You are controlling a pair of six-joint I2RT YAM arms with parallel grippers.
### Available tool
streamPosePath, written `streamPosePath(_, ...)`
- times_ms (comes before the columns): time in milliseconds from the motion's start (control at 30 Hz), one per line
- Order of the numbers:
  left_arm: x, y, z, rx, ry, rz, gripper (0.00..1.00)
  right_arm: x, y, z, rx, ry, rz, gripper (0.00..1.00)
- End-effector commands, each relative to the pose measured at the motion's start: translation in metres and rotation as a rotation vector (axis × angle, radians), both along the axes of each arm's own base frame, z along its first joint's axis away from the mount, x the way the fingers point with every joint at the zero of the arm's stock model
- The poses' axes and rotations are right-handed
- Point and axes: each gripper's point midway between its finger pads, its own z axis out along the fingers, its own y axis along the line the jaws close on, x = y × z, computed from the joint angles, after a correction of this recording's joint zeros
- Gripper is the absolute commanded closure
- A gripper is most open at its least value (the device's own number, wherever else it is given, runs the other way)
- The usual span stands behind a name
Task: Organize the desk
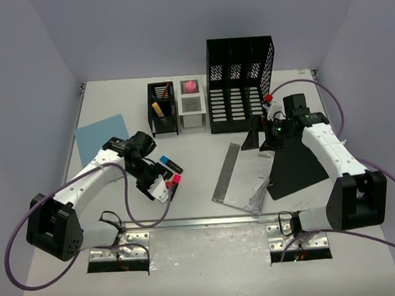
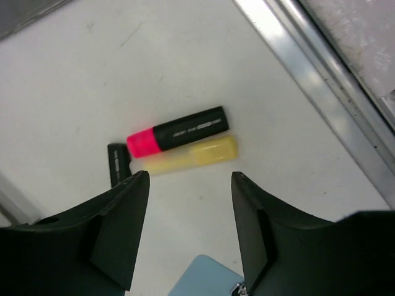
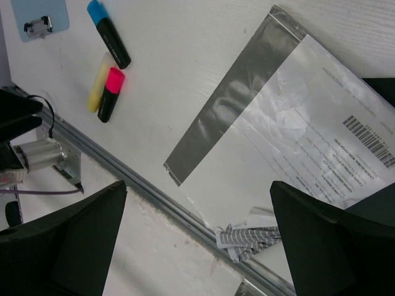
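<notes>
The desk point(image 1: 197, 148) is a white tabletop with a metal rail point(image 1: 209, 221) near its front. My left gripper point(image 1: 163, 188) hovers low over it, open and empty point(image 2: 190, 174). Just past its fingertips lie a pink highlighter point(image 2: 179, 131) and a yellow highlighter point(image 2: 191, 155) side by side, with a blue-capped highlighter point(image 1: 168, 164) beside them. My right gripper point(image 1: 261, 141) stands wide open point(image 3: 199, 185) above a silver mailer bag point(image 3: 278, 142), holding nothing.
At the back stand a black mesh pen holder point(image 1: 161, 108), a small white holder point(image 1: 191, 103) and a black file rack point(image 1: 239, 85). A light blue clip pad point(image 1: 101, 137) lies at the left. A black folder point(image 1: 296, 169) lies beside the mailer.
</notes>
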Motion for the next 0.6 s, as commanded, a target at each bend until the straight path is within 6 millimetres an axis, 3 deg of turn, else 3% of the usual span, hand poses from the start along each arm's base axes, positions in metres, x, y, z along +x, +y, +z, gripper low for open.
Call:
streamPosePath(0, -0.021, -0.023, -0.004, -0.101, -0.350, -0.715, 0.47, 0.001, 0.003, 0.005, 0.015, -0.046, 0.029, 0.01)
streamPosePath(200, -0.032, -0.005, -0.026, -0.025, -0.329, -0.733, 0.46, -0.003, 0.003, 0.003, 0.015, -0.048, 0.040, 0.01)
streamPosePath(333, -0.034, -0.010, -0.031, -0.057, -0.317, -0.695, 0.46, -0.004, 0.007, 0.003, 0.042, -0.030, 0.043, 0.01)
streamPosePath(500, -0.026, -0.009, -0.043, -0.040, -0.287, -0.528, 0.46, -0.003, 0.006, 0.004, 0.038, -0.039, 0.039, 0.01)
streamPosePath(567, -0.020, -0.008, -0.045, -0.022, -0.243, -0.417, 0.51, -0.003, 0.006, 0.005, 0.033, -0.043, 0.042, 0.01)
